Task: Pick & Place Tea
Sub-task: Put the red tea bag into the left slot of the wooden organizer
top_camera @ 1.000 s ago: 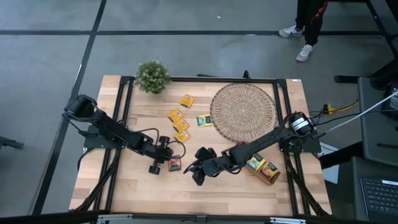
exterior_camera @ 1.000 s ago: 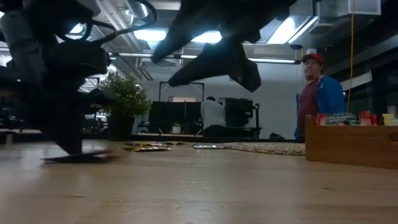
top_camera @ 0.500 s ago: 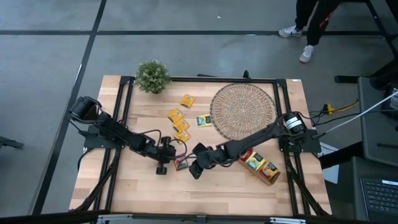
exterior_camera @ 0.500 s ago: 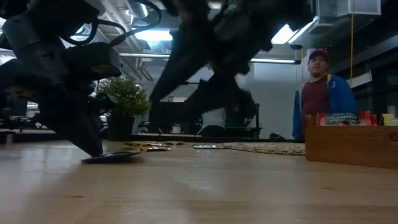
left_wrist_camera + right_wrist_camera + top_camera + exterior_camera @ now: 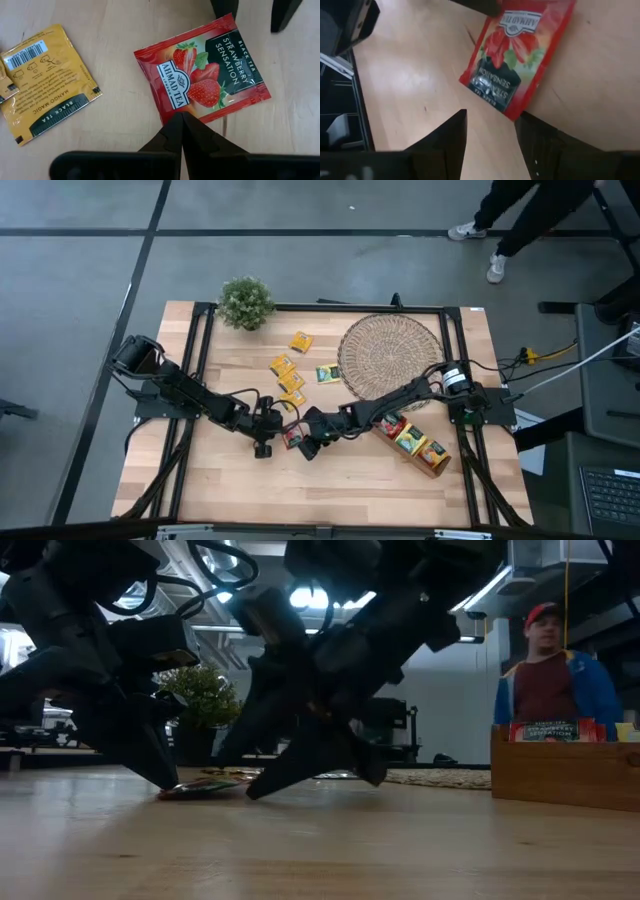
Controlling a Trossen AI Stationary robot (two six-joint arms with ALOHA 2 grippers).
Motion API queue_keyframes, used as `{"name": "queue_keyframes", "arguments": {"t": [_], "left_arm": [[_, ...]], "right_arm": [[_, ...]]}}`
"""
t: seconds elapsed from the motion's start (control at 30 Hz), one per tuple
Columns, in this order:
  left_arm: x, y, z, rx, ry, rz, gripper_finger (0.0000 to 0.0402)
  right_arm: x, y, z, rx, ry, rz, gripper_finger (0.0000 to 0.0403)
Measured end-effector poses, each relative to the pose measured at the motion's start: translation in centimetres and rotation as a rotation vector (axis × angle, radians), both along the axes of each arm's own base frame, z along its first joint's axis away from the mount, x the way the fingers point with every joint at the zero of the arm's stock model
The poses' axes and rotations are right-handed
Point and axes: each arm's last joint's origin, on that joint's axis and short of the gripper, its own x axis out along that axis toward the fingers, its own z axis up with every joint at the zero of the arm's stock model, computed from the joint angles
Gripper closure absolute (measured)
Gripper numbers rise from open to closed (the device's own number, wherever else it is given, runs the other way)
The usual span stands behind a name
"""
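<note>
A red tea sachet (image 5: 202,72) lies flat on the wooden table (image 5: 230,490), near its middle. My left gripper (image 5: 181,119) is shut, with its tips at one edge of the sachet. My right gripper (image 5: 490,130) comes from the opposite side, low over the table and open. The sachet's other end (image 5: 492,102) lies just ahead of its fingers. Several yellow sachets (image 5: 290,380) and a green one (image 5: 328,374) lie flat farther back, left of the round woven mat (image 5: 392,360). My left gripper has its shut fingertips near one end of the red sachet's edge (image 5: 186,111), the edge nearest that arm. The fingers slant down from the table's left. The sachet lies flat on the table under them.
A long wooden tray (image 5: 415,442) with more sachets stands at the right, in front of my right arm. A small potted plant (image 5: 245,302) sits at the far left corner. A yellow sachet (image 5: 45,80) lies close beside the red one. A person (image 5: 548,690) stands beyond the table.
My right gripper has come down and toward the table's left, up to the red sachet, staying open. My left gripper has turned and shifted a little toward the right, staying shut. The sachet has slid a short way along the table with it.
</note>
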Motion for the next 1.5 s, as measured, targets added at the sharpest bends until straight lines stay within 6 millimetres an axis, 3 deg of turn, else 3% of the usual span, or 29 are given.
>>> {"name": "queue_keyframes", "arguments": {"t": [0.47, 0.57, 0.8, 0.97, 1.23, 1.5], "left_arm": [[0.2, -0.1, 0.1, 0.003, -0.024, -0.010, 0.0399], [0.2, -0.1, 0.1, 0.004, -0.026, -0.010, 0.0399], [0.2, -0.1, 0.2, 0.005, -0.029, -0.009, 0.0399], [0.1, -0.1, 0.5, 0.006, -0.029, -0.042, 0.0392], [-0.6, 0.3, 4.0, 0.001, -0.140, -0.104, 0.0341], [-0.9, 2.4, 6.2, -0.153, -0.175, -0.068, 0.0270]], "right_arm": [[0.5, -1.3, -0.2, -0.072, -0.038, -0.040, 0.0243], [0.4, -1.3, -0.2, -0.073, -0.035, -0.040, 0.0273], [0.4, -1.3, -0.3, -0.071, -0.033, -0.029, 0.0385], [0.4, -1.2, -0.3, -0.069, -0.037, 0.004, 0.0391], [0.4, -1.0, -0.3, -0.100, -0.041, 0.048, 0.0394], [0.7, -0.5, 0.2, -0.154, -0.128, 0.103, 0.0397]]}}
